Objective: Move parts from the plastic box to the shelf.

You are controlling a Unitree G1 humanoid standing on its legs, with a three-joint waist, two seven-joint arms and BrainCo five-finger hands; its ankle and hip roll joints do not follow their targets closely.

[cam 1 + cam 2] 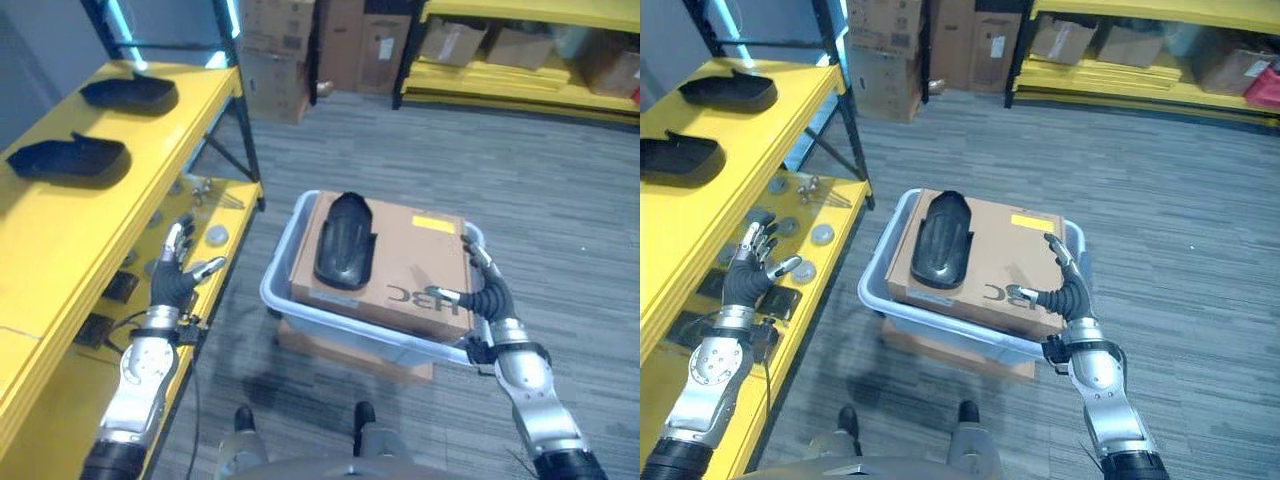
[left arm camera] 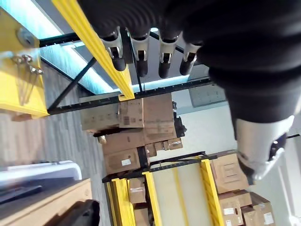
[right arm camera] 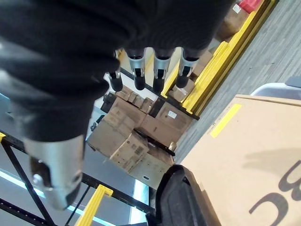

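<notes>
Silver fingers straight and spread, the left hand [image 1: 176, 278] hangs empty over the edge of the yellow shelf [image 1: 60, 240], holding nothing. The right hand [image 1: 483, 287] is open too, fingers extended, at the right corner of the carton [image 1: 400, 270], thumb above its top. A black part [image 1: 345, 240] lies on top of the carton, towards its left side, well apart from the right hand and between the two hands. The carton sits in the grey box [image 1: 283, 262], which rests on another flat carton on the floor. Two more black parts [image 1: 70, 158] [image 1: 130, 92] lie on the shelf's top level, beyond the left hand. Small round metal pieces [image 1: 216, 234] lie on the lower level, near the left hand.
</notes>
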